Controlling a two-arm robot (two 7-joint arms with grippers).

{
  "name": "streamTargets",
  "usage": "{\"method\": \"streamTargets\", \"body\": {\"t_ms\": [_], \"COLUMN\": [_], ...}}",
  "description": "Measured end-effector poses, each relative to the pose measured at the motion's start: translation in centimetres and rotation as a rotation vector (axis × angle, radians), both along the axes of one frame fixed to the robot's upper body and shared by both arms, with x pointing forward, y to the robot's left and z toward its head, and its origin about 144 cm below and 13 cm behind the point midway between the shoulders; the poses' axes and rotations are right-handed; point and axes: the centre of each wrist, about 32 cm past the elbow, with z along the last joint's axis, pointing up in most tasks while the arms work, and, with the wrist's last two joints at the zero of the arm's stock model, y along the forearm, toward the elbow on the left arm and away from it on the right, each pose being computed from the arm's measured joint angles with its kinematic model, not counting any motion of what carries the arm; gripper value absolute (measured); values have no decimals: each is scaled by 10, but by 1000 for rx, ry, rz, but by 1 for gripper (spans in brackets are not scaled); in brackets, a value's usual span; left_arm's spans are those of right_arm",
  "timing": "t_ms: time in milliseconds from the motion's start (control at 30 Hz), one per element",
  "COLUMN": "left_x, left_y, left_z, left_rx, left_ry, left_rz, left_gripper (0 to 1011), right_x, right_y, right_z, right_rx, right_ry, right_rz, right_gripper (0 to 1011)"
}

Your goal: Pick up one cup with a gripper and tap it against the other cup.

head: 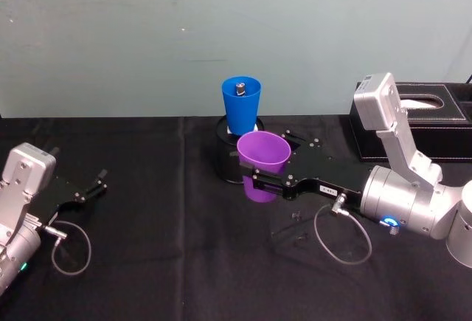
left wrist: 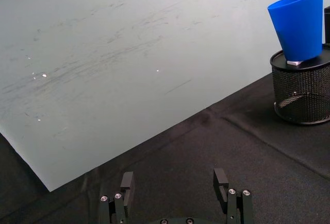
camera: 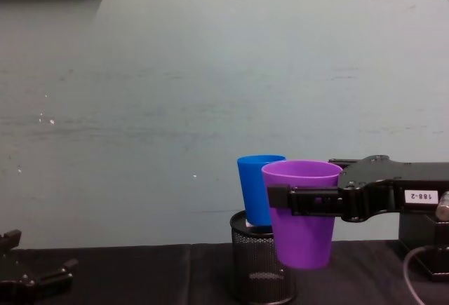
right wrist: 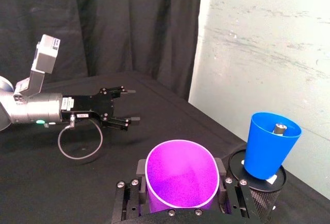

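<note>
- While the right gripper carries the purple cup, the head view shows its jaws pressed against the cup wall below the rim, one on each side. This grip leaves the mouth upward and the wall facing the blue cup bare for the tap.
- In the same view the blue cup stands on top of the black mesh holder at mid-table, near the back wall. The purple cup is just in front of it.
- The left gripper sits low on the left, well apart from both cups, with fingers spread and empty.
- Left wrist view: the two fingers stand apart over the black cloth with nothing between them. The blue cup on its holder is far off. This arm appears parked out of the working path.
- Right wrist view: the purple cup sits between the fingers, open mouth towards the camera. A visible gap separates it from the blue cup, so the tap is judged not yet made. A small dark object lies inside the blue cup.
- Chest view: the purple cup hangs upright, its rim slightly below the blue rim. The raised height likely matches the blue cup's elevated seat, so that wall meets wall. The cups overlap here, so contact cannot be confirmed.
</note>
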Motion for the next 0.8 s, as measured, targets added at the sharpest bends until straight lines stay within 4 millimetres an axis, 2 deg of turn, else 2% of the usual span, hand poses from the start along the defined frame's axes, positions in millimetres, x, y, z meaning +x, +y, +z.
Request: {"method": "streamTargets", "body": {"t_ms": [800], "left_x": [0], "left_y": [0], "left_z": [0], "left_rx": [0], "left_ry": [0], "left_rz": [0], "left_gripper": [1000], "right_x": [0], "right_y": [0], "right_z": [0], "right_rx": [0], "right_ry": [-1], "right_rz": [0], "right_gripper": [741]}}
